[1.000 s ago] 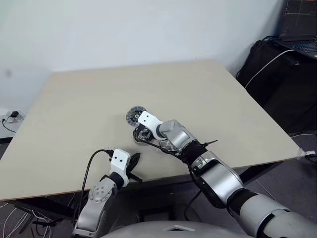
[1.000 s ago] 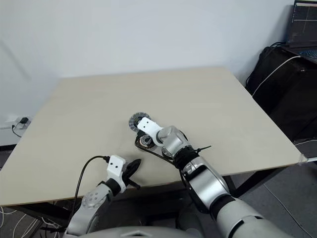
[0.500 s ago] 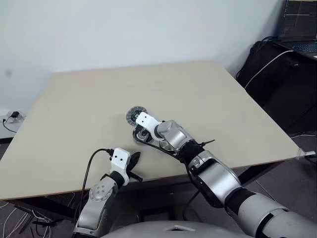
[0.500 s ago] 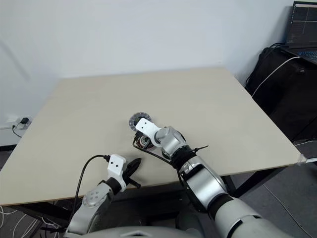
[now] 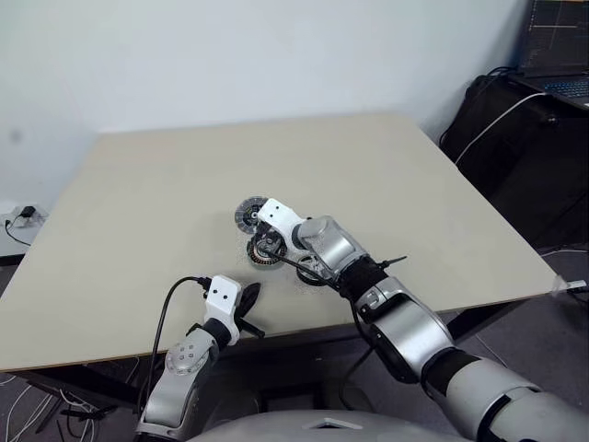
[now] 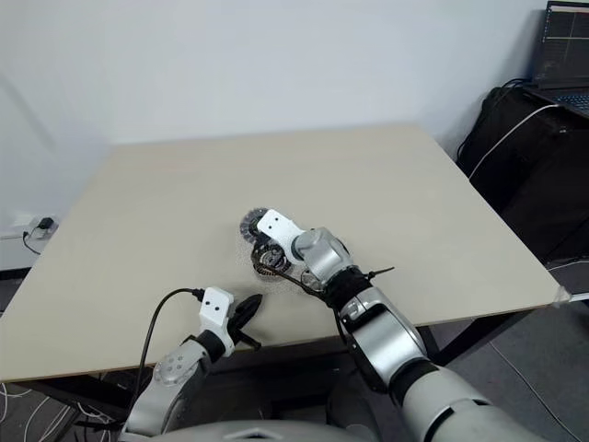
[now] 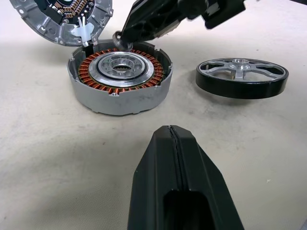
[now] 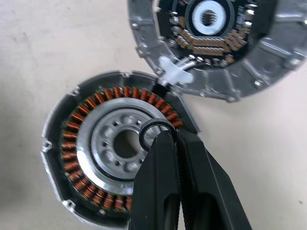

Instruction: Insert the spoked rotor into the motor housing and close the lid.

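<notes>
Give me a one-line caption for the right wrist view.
Right gripper shut on a small black ring above the motor housing.

The right gripper's fingers [image 8: 178, 191] cover the lower right of the motor housing [image 8: 96, 143] windings. The lid [image 7: 62, 19] is cut off at the frame's upper right. In the head views the parts are small but can be made out.

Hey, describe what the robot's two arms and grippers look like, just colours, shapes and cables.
Both arms are silver-grey rounded segments with black joints. Each wrist carries a white block, and each gripper has two black tapered fingers: left gripper, right gripper. A black cable loops from the left wrist's white block, and a thin black cable runs along the right forearm.
</notes>
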